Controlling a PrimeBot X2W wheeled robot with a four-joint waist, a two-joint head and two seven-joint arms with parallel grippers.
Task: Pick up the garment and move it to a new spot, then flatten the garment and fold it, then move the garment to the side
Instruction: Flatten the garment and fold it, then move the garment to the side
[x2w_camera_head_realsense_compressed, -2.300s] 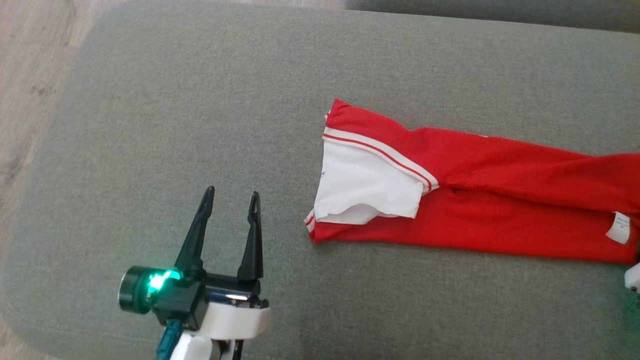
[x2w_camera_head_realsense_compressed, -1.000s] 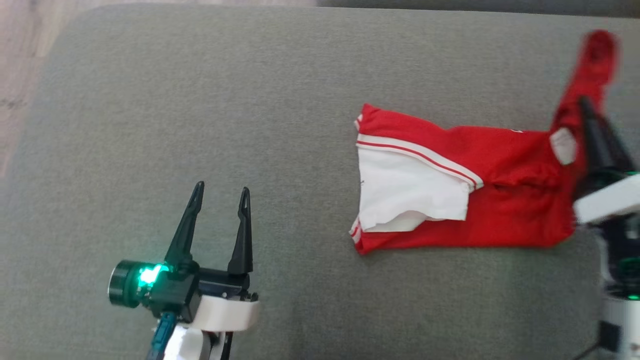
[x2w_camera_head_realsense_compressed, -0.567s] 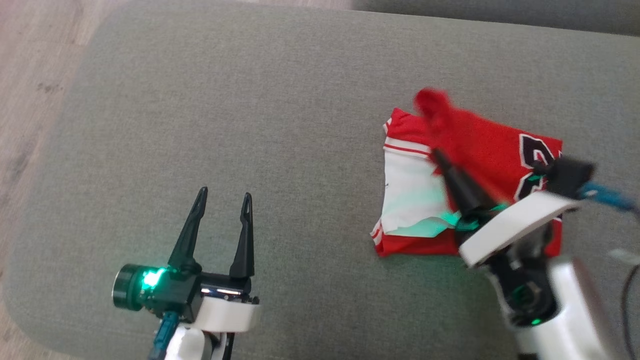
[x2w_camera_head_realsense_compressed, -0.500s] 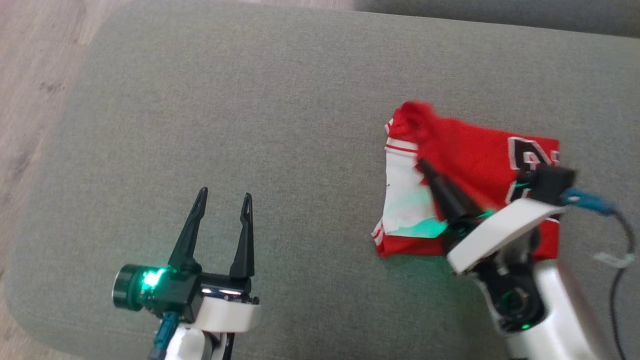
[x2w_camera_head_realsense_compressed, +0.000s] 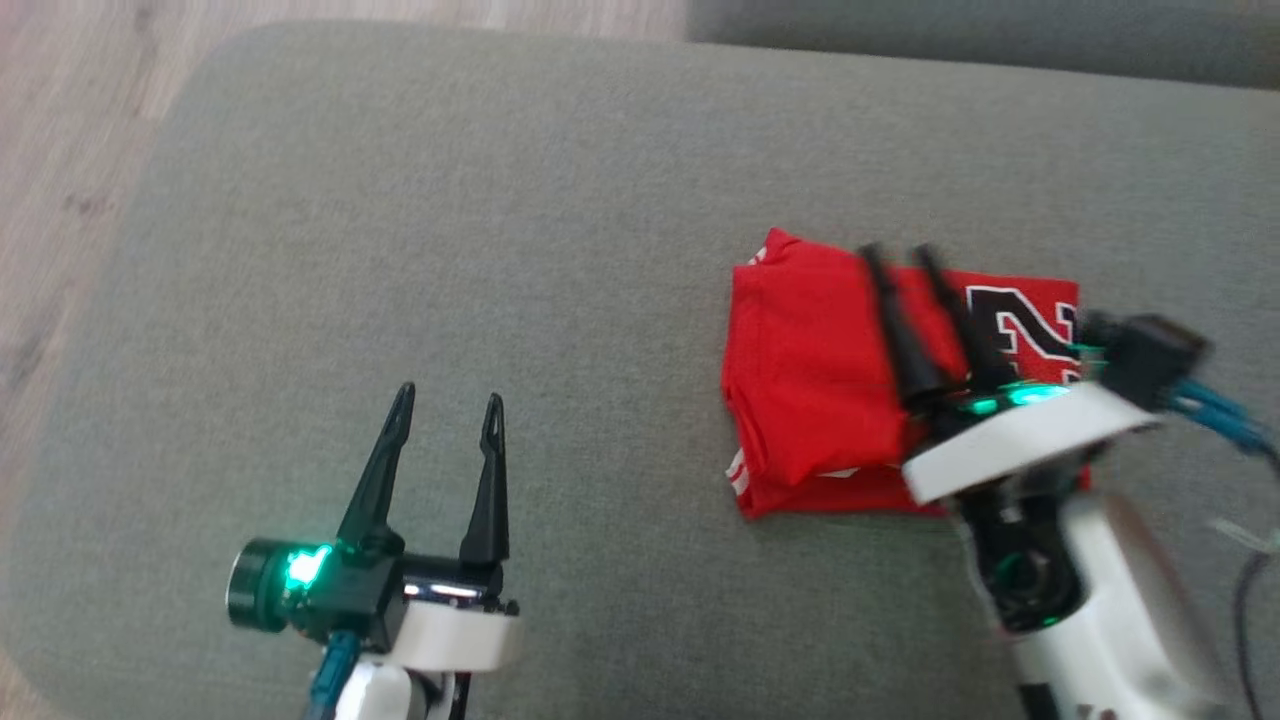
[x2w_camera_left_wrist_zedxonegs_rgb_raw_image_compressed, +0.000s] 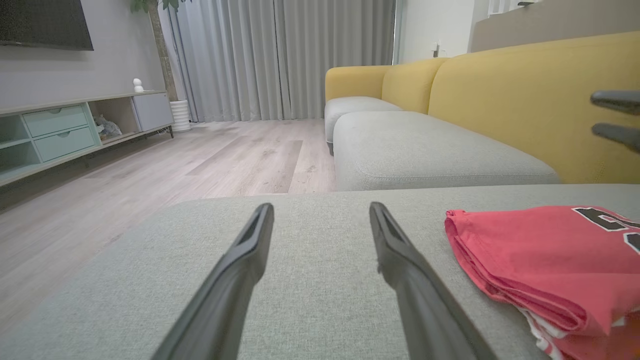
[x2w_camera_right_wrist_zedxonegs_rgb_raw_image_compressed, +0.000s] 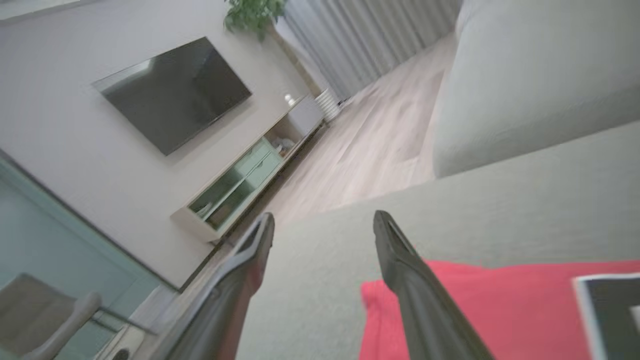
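Note:
The garment (x2w_camera_head_realsense_compressed: 820, 380) is a red jersey with black-and-white lettering, lying folded in a compact stack on the grey cushion (x2w_camera_head_realsense_compressed: 450, 220); it also appears at the right of the left wrist view (x2w_camera_left_wrist_zedxonegs_rgb_raw_image_compressed: 540, 250) and low in the right wrist view (x2w_camera_right_wrist_zedxonegs_rgb_raw_image_compressed: 475, 310). My right gripper (x2w_camera_head_realsense_compressed: 898, 255) hovers over the garment with its fingers apart and nothing between them. My left gripper (x2w_camera_head_realsense_compressed: 445, 402) stands open over bare cushion well to the garment's left, holding nothing.
Wooden floor (x2w_camera_head_realsense_compressed: 60, 120) runs past the cushion's left edge. A yellow sofa back (x2w_camera_left_wrist_zedxonegs_rgb_raw_image_compressed: 525, 100) and another grey seat (x2w_camera_left_wrist_zedxonegs_rgb_raw_image_compressed: 425, 150) lie beyond. A TV cabinet (x2w_camera_left_wrist_zedxonegs_rgb_raw_image_compressed: 60, 130) stands across the room.
My right gripper carried the garment's right end over to the left, laid it on top as a fold, and opened, letting go. The left gripper stayed put.

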